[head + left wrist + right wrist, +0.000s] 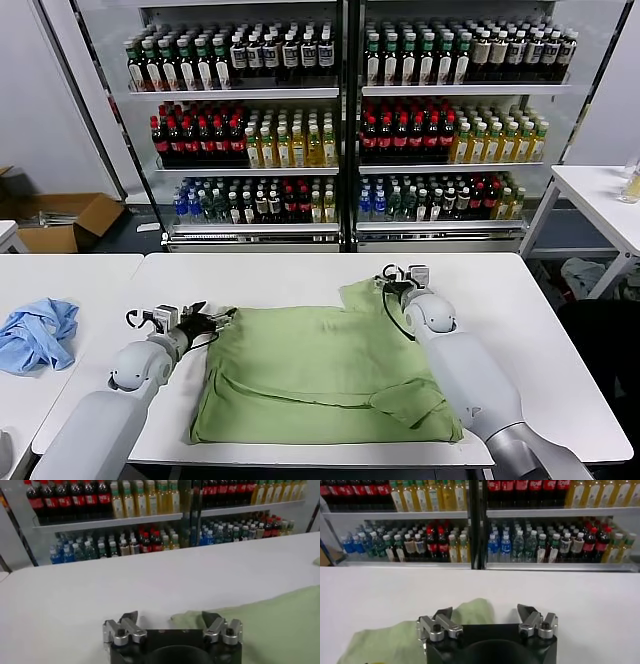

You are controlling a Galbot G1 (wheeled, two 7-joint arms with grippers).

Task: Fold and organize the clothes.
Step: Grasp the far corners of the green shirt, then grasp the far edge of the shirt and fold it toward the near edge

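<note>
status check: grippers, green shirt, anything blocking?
Left gripper open at shirt's left far corner. Right gripper open at far right corner. Shirt flat on table, not gripped. Blue garment off on side table, nothing blocking.

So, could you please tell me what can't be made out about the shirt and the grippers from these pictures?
- Green shirt: its front is turned down in the head view, so buttons or any print are hidden.
- Its right edge lies under the right arm in the head view.
- Left gripper and right gripper: fingers apart beside shirt corners; the gripper bodies hide whether they touch the cloth.
- Blue garment: crumpled, type unclear.
</note>
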